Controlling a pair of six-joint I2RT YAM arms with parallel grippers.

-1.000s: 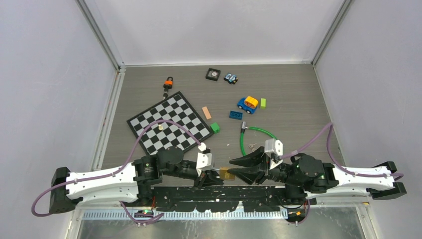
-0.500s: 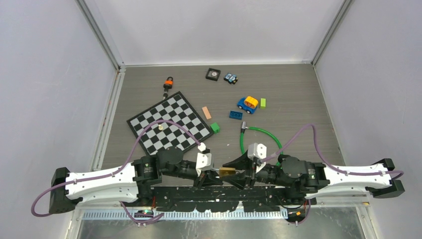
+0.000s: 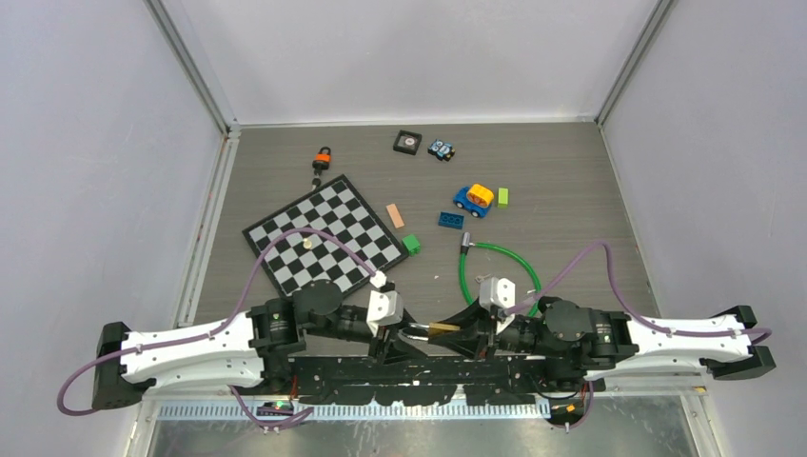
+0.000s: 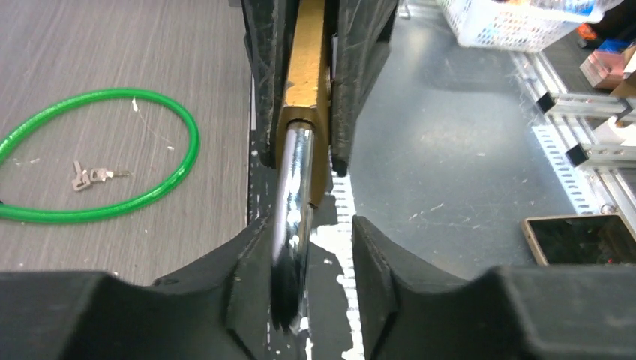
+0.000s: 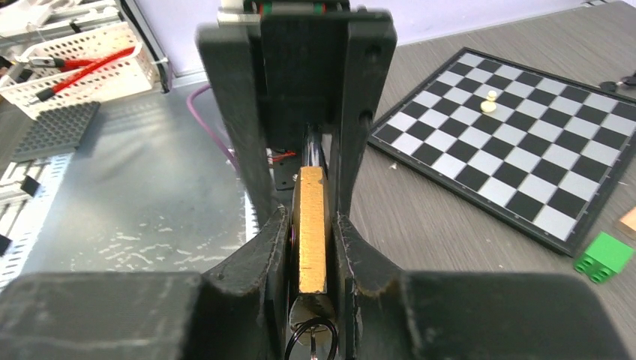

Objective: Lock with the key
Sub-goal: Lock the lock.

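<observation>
Here the right gripper (image 5: 311, 223) clamps the brass padlock (image 4: 306, 75) by its body, at the near edge of the table (image 3: 571, 190), while the left gripper (image 4: 311, 240) keeps its fingers a little apart around the steel shackle (image 4: 291, 187).

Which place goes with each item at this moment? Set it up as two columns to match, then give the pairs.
1 brass padlock
2 small keys
3 white pawn
4 orange-banded padlock

A on the chessboard
B inside the green cable loop
C clamped in the right gripper
D just beyond the chessboard's far corner

Pairs: 1-C, 2-B, 3-A, 4-D
</observation>
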